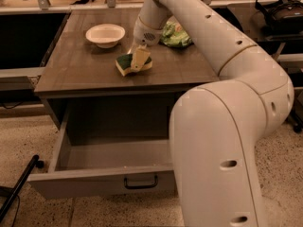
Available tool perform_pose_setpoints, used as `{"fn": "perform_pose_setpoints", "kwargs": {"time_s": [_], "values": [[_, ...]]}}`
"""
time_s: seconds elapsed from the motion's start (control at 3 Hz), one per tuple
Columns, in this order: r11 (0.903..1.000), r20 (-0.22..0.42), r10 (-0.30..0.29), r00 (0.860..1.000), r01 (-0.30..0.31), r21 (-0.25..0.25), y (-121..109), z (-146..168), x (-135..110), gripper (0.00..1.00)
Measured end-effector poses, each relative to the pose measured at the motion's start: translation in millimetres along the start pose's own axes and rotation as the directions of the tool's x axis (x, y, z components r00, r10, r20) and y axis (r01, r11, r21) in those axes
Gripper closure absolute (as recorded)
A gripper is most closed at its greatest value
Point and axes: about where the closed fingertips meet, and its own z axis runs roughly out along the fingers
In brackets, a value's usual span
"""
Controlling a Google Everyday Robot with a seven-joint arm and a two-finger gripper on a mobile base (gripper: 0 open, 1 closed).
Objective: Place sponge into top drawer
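Note:
The sponge (126,65), dark green on top with a pale yellow base, lies on the wooden table top (85,70) near its middle. My gripper (138,59) points down at the sponge's right part and overlaps it in this view. The top drawer (90,186) below the table top is pulled open toward me. Its grey inside (118,152) holds nothing, and its dark handle (140,182) sits at the centre of the front panel. My large white arm (222,126) covers the drawer's right side.
A white bowl (105,34) stands at the back left of the table top. A light green wrinkly bag (176,35) lies at the back right, behind the arm. A black pole (16,190) leans on the floor at lower left. Dark equipment (279,8) stands at upper right.

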Motion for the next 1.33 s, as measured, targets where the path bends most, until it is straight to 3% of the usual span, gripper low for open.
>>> {"fn": "perform_pose_setpoints", "kwargs": {"time_s": [0.33,0.67,1.0,1.33], "values": [[0.9991,-0.001,-0.005,1.000,0.005,0.042,3,-18,-1,0.86],[0.9947,0.001,0.027,1.000,-0.027,0.099,20,-44,3,1.00],[0.9906,0.001,0.090,0.996,-0.090,0.103,59,-55,12,1.00],[0.9847,0.021,0.159,0.987,-0.160,0.069,104,-50,23,1.00]]}}
